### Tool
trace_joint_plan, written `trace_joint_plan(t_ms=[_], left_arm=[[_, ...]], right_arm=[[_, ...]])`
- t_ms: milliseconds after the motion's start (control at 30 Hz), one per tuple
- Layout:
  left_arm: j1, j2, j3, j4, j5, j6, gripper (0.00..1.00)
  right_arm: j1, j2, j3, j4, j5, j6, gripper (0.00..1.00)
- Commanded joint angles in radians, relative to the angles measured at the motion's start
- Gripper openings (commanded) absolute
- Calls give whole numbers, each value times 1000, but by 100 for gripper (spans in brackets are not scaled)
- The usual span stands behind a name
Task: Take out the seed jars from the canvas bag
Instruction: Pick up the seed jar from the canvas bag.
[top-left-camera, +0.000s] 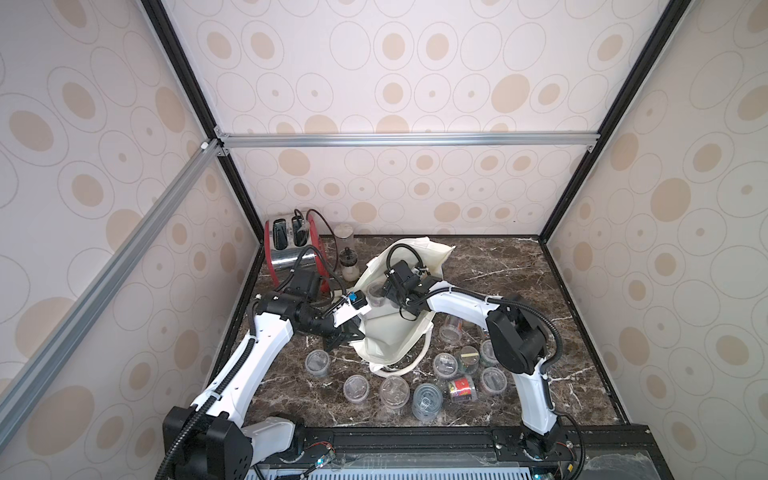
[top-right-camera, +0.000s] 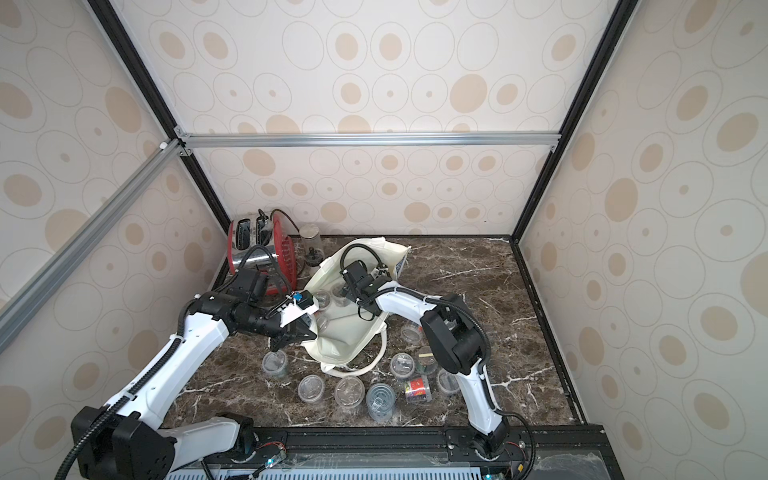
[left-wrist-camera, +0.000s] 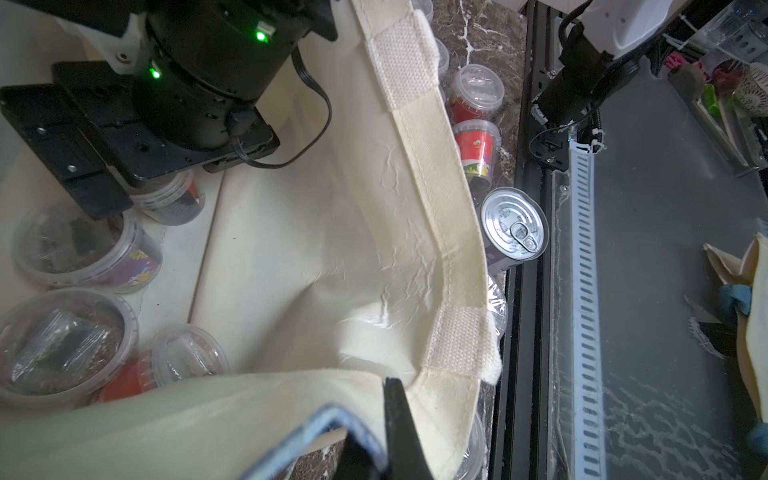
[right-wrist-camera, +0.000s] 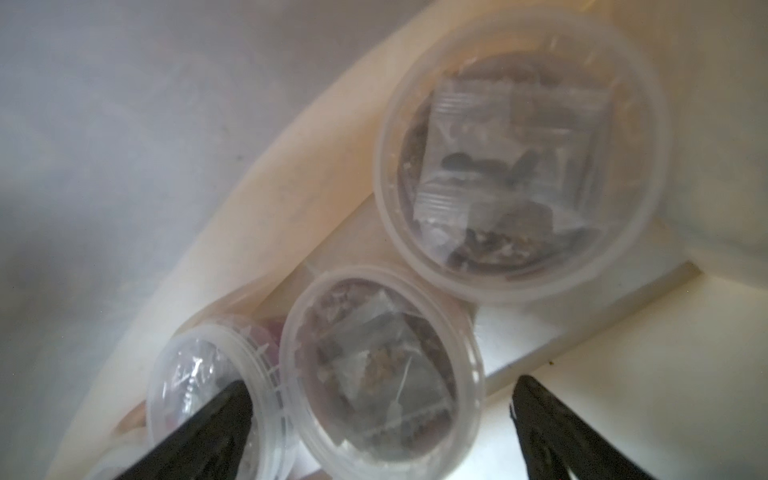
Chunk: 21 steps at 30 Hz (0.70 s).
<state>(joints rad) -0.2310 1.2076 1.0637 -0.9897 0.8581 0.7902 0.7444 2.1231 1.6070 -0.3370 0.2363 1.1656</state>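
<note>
Canvas bag (top-left-camera: 386, 336) in left fingers (left-wrist-camera: 399, 428); right fingers (right-wrist-camera: 548, 428) spread over jar (right-wrist-camera: 380, 365).

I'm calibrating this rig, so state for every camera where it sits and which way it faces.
Top views: high above the robot's bases, looking down and forward at the table, bag and loose jars; left arm and right arm show.
Left wrist: on the left arm, looking past the left gripper, shut on the bag's rim, into the bag; the right arm's end shows.
Right wrist: on the right arm, looking through the open right gripper at four bagged jars.
Shared: left wrist and top views both show the can.
</note>
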Motion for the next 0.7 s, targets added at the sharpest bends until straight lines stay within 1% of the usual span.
trace_joint_plan(t_ms=[0, 67, 167, 267, 400, 567, 600, 667], left_arm=[[-2, -19, 3, -50, 38, 48, 0], [-2, -20, 10, -56, 43, 44, 0], [-2, -18, 11, -73, 56, 69, 0], [-2, -14, 16, -66, 37, 59, 0], [-2, -18, 12, -76, 59, 68, 0], [-2, -19, 16, -61, 38, 46, 0], [-2, -22, 16, -66, 45, 48, 0], [-2, -26, 10, -70, 54, 60, 0]], right_arm=[[-22, 35, 14, -6, 50, 41, 100], [-25, 37, 6, 1, 69, 43, 100], [-34, 37, 2, -12, 95, 43, 99], [-34, 34, -12, -25, 121, 64, 97], [-36, 35, -12, -36, 117, 75, 95], [-36, 28, -21, -46, 108, 109, 91], [-37, 22, -21, -55, 110, 109, 91], [-36, 7, -28, -28, 99, 62, 90]])
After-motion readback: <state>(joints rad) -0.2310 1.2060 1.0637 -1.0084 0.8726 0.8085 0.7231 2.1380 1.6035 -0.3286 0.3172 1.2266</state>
